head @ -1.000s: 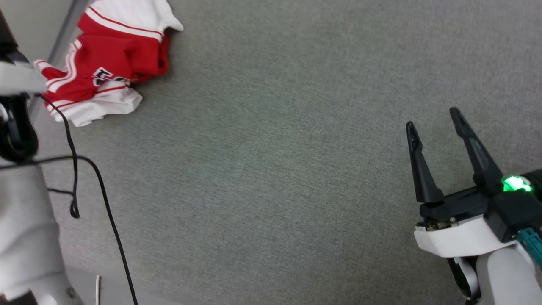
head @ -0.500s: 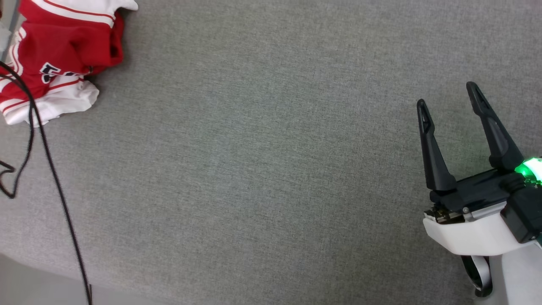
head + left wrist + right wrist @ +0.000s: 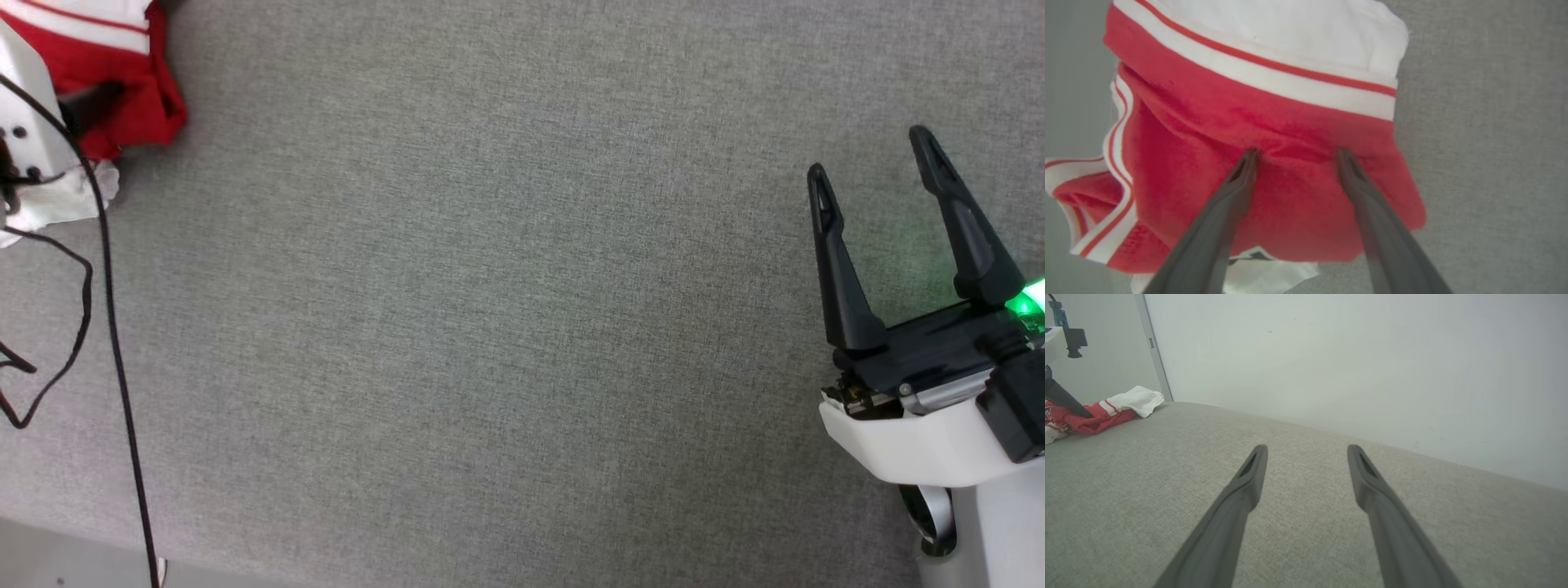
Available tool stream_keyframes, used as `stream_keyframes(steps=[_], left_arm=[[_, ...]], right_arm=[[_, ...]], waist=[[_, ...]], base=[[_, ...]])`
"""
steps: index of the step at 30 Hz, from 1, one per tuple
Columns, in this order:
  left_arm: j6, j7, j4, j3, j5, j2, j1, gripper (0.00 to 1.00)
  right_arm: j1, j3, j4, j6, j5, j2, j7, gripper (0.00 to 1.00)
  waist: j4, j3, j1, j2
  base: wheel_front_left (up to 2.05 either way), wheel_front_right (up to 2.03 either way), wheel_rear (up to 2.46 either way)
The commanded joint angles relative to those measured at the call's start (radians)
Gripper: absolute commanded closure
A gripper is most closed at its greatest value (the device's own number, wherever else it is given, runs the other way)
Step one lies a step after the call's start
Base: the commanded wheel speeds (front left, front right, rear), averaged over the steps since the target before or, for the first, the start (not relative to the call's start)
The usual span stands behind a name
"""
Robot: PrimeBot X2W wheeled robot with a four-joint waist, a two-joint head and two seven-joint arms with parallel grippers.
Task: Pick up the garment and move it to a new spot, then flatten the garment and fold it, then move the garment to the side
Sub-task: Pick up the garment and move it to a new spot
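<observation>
Left gripper [image 3: 1296,157] slopes down onto the crumpled red knit garment with white sleeves and red-and-white striped trim [image 3: 1290,204], fingers spread with tips touching a red fold, at the far left of the grey woven surface [image 3: 490,286] beside the pale wall [image 3: 1331,355]; right gripper [image 3: 869,155] hovers well apart over bare cloth, fingers parted and empty.

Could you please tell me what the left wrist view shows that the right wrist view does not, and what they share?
Left wrist view: the left gripper, open, its tips down on a red fold of the garment, with the striped trim and a bit of black lettering close up. Right wrist view: the right gripper, open above the grey fabric surface, a pale wall and a grey upright strip. Shared: the crumpled garment lying on that surface.
</observation>
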Motion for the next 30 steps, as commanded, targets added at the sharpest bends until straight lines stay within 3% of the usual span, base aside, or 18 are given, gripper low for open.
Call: stream_keyframes(steps=[1, 9, 10, 11, 12, 18, 22, 30], left_arm=[[0.0, 0.02, 0.006, -0.031, -0.009, 0.004, 0.004, 0.0], [-0.001, 0.032, 0.06, -0.154, -0.036, -0.029, 0.011, 0.0], [-0.001, 0.032, 0.063, -0.177, -0.032, -0.031, 0.016, 0.05], [-0.002, 0.022, 0.063, -0.193, -0.032, -0.03, 0.019, 0.67], [-0.002, 0.006, 0.067, -0.202, -0.035, -0.028, 0.018, 1.0], [-0.001, -0.098, 0.066, -0.239, -0.017, 0.021, -0.031, 1.0], [0.0, -0.229, 0.033, -0.292, 0.008, 0.053, -0.081, 1.0], [0.0, -0.366, -0.047, -0.415, 0.049, 0.071, -0.135, 1.0]], right_arm=[[-0.021, 0.004, -0.009, -0.001, -0.006, -0.007, -0.002, 0.0], [-0.047, 0.029, -0.018, -0.001, -0.007, -0.005, -0.002, 0.0], [-0.05, 0.032, -0.018, -0.001, -0.004, -0.003, -0.002, 0.0], [-0.048, 0.031, -0.018, -0.001, -0.002, -0.001, -0.002, 0.0], [-0.045, 0.029, -0.016, -0.001, 0.0, 0.001, -0.002, 0.0], [-0.034, 0.026, -0.003, -0.001, 0.01, 0.009, -0.002, 0.0], [-0.023, 0.034, 0.013, -0.001, 0.021, 0.022, -0.002, 0.0], [0.002, 0.032, 0.035, -0.001, 0.033, 0.045, -0.002, 0.0]], waist=[[-0.005, 0.015, -0.0001, 0.0], [-0.02, 0.039, -0.0001, 0.0], [-0.023, 0.036, -0.0001, 0.0], [-0.025, 0.031, -0.0001, 0.0], [-0.025, 0.024, -0.0001, 0.0], [-0.021, -0.033, -0.0001, 0.0], [-0.011, -0.101, -0.0001, 0.0], [-0.012, -0.186, -0.0001, 0.0]], base=[[0.0, 0.0, 0.0], [0.0, 0.0, 0.0], [0.0, 0.0, 0.0], [0.0, 0.0, 0.0], [0.0, 0.0, 0.0], [0.0, 0.0, 0.0], [0.0, 0.0, 0.0], [0.0, 0.0, 0.0]])
